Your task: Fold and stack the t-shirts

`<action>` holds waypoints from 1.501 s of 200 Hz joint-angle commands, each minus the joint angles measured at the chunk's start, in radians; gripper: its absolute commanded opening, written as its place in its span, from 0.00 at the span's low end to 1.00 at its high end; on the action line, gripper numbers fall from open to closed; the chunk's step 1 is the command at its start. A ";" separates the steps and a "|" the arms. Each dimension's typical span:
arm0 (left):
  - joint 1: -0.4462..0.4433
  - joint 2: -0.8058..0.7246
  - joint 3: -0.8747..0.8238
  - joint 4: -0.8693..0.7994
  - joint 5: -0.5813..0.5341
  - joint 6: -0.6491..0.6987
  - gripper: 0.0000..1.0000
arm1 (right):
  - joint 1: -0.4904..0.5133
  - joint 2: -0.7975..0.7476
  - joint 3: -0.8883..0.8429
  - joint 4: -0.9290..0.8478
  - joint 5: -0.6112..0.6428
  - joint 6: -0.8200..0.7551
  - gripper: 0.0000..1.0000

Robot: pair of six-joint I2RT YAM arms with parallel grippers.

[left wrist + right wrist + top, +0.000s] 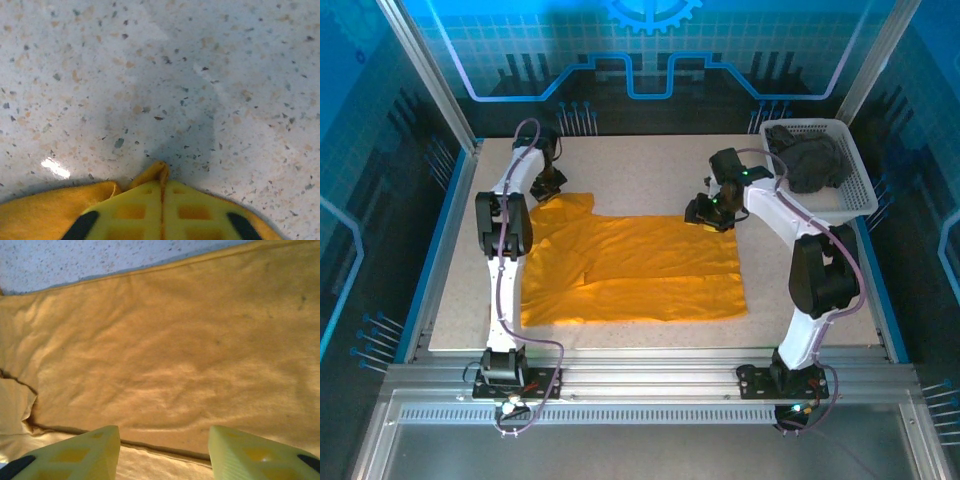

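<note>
Speckled pale table [650,160], set inside a blue-lit enclosure. A plain mustard-orange cloth t-shirt [640,265] lies spread flat across the middle of the table, with one sleeve pointing to the far left. An overlapped edge runs across its width.

A white plastic lattice basket [840,205] stands at the table's far right corner, apart from the orange shirt. A dark charcoal grey t-shirt [810,160] sits bunched inside it.

The left pincer [161,187] is at the orange shirt's far-left sleeve. Its fingers are pressed together on a small peak of cloth, with bare table beyond.

The right pincer [164,440] is at the shirt's far right edge. Its fingers are partly open with nothing gripped, and orange cloth lies beneath them. They do not touch the cloth.
</note>
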 commanded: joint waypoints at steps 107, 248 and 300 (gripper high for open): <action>-0.045 -0.338 -0.216 0.120 0.020 -0.003 0.00 | -0.102 0.380 0.404 -0.140 0.378 -0.040 0.47; -0.070 -0.540 -0.517 0.249 0.134 -0.076 0.00 | -0.164 0.511 0.477 -0.180 0.365 -0.095 0.45; -0.070 -0.544 -0.512 0.238 0.144 -0.073 0.00 | -0.168 0.512 0.443 -0.149 0.311 -0.090 0.33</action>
